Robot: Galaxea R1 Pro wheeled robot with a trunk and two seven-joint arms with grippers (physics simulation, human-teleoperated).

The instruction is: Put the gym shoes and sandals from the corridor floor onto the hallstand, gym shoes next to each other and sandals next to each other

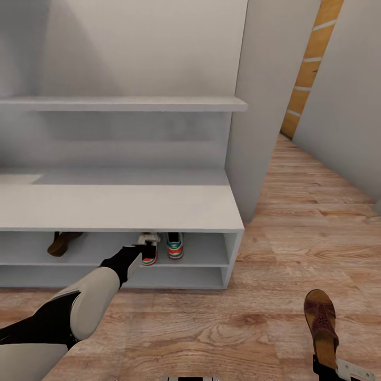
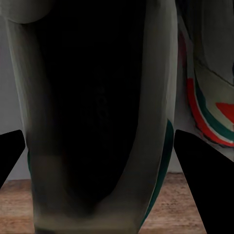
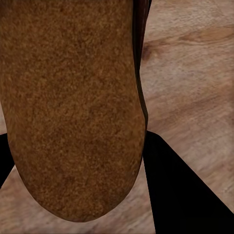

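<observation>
open shelf room lies between sandal (image 1: 62,242) and gym shoes (image 1: 162,247).

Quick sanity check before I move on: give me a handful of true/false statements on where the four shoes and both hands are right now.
1. Both gym shoes sit side by side on the upper shelf of the hallstand. True.
2. Both sandals are on the rack. False: one sandal is on the upper shelf, the other sandal is off the rack, held by the right hand over the corridor floor.
3. The left hand is at the left-hand gym shoe. True.
4. The lower shelf holds a shoe. False: nothing shows on it.
5. The sandal on the shelf touches the gym shoes. False: a clear gap separates them.
</observation>
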